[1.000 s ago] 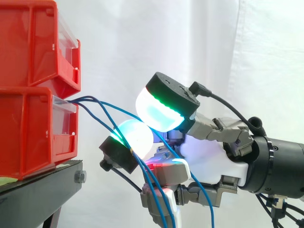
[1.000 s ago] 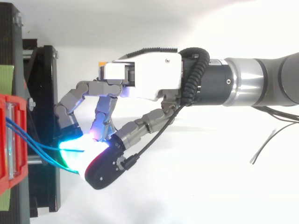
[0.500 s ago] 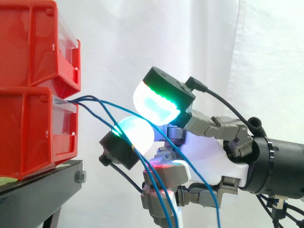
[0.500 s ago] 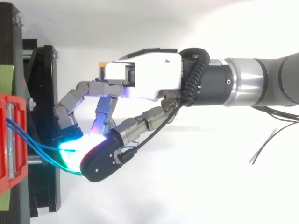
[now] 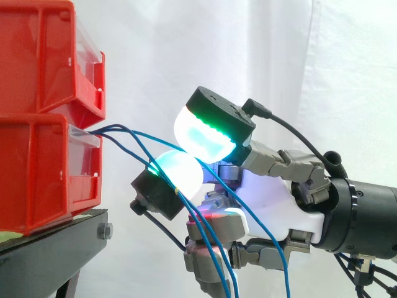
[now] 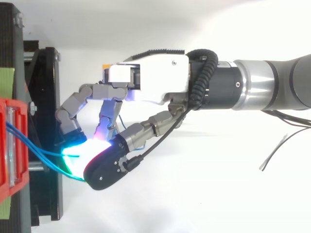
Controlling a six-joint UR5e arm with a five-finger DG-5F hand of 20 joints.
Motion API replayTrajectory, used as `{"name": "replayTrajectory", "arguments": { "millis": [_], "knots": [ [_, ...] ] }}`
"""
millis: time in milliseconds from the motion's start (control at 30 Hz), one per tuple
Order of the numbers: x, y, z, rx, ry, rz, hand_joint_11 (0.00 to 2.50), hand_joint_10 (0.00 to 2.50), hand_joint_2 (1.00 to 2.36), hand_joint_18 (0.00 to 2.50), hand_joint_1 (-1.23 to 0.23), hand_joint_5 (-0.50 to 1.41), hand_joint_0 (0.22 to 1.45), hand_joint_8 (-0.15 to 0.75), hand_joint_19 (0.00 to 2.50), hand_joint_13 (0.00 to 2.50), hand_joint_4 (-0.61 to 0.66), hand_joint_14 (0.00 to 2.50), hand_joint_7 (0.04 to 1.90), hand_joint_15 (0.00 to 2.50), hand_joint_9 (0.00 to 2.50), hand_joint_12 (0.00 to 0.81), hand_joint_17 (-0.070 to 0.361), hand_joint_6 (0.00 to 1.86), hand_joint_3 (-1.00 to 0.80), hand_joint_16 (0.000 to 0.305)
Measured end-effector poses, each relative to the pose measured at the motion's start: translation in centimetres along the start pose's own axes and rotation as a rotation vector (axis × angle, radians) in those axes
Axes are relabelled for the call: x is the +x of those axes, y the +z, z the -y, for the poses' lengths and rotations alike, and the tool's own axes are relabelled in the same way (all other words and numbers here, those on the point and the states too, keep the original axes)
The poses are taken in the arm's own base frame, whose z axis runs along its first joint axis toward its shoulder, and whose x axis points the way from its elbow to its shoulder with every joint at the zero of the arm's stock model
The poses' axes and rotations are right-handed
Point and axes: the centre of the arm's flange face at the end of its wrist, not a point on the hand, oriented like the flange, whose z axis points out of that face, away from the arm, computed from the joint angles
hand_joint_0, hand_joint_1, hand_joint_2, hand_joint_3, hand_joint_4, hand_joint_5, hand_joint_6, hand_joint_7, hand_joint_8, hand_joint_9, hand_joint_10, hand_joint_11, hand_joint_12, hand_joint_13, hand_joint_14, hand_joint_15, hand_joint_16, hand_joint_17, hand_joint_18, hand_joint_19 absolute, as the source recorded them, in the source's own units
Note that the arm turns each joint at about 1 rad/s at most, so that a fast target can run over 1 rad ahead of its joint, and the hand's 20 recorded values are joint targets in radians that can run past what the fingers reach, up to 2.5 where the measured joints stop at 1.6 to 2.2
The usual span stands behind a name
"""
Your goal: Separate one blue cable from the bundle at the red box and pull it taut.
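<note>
Well, I cannot tell if the hand [image 5: 273,205] grips a blue cable [image 5: 156,139] from the 9 o'clock red box [image 5: 37,167].

Bottom edge cuts off blue cables [image 5: 286,276]; left edge crops red bins [image 5: 37,167]

Hand [image 5: 273,205] pinches blue cable [image 5: 155,140] beside red bin [image 5: 37,167].

Stacked bins [image 5: 43,118] on the stand [image 5: 62,239] at left — cables [image 5: 123,128] lead right into the hand [image 5: 273,198].
</note>
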Motion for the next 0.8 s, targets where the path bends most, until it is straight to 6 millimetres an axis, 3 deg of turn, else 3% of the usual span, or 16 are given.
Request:
{"name": "replayTrajectory", "arguments": {
  "millis": [267,533,800],
  "knots": [
    [0.2,-0.6,-1.4,0.044,-0.021,-0.067,0.91,0.02,1.02,1.11,-0.66,-0.12,0.6,0.45,0.78,1.15,-0.04,0.02,1.24,0.79,1.17,0.42,0.115,0.88,-0.25,0.051],
    [-0.3,-2.6,-3.8,0.153,-0.098,-0.102,1.02,0.02,1.02,1.09,-0.64,-0.13,0.61,0.438,0.76,1.15,-0.03,0.02,1.22,0.79,1.2,0.416,0.113,0.89,-0.28,0.05],
    [-0.6,-3.2,-4.1,0.173,-0.099,-0.097,1.14,0.02,1.01,1.07,-0.63,-0.14,0.62,0.421,0.75,1.15,-0.02,0.02,1.19,0.8,1.23,0.415,0.11,0.89,-0.32,0.049]
  ]
}}
